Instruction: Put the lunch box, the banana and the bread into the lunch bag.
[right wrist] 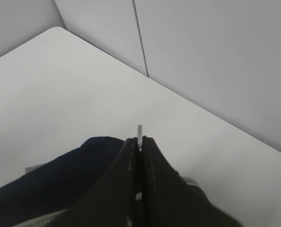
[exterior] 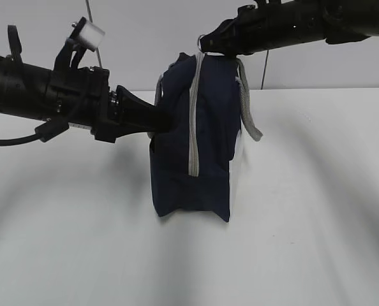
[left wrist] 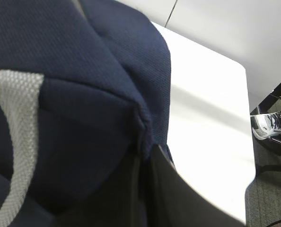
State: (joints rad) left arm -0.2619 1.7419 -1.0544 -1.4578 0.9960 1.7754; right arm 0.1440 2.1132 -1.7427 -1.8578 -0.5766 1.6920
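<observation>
Navy-blue fabric is filling the middle of the scene: the lunch bag [exterior: 193,137] is standing upright near the middle of the white table [exterior: 304,242], with its white side panel [exterior: 236,167] facing right and a grey zipper strip running down its near face. A grey handle [exterior: 249,105] is hanging off the right side.

The left gripper [exterior: 159,118] is reaching in from the left and pressing against the bag's upper left edge; in the left wrist view its dark fingers [left wrist: 178,198] are lying together on a fold of the navy cloth (the grip point itself is partly hidden by the fabric), so it is pinching the lunch bag.

The right gripper [exterior: 205,43] is coming in from the upper right, sitting at the very top of the bag. Its jaws are pressed together in the right wrist view, and a thin metal piece [right wrist: 139,135] is sticking out between the fingertips, most likely the zipper's ring pull [exterior: 202,39], which is showing as a small ring at the tip in the exterior view.

Lunch box, banana and bread are not showing in any view.
</observation>
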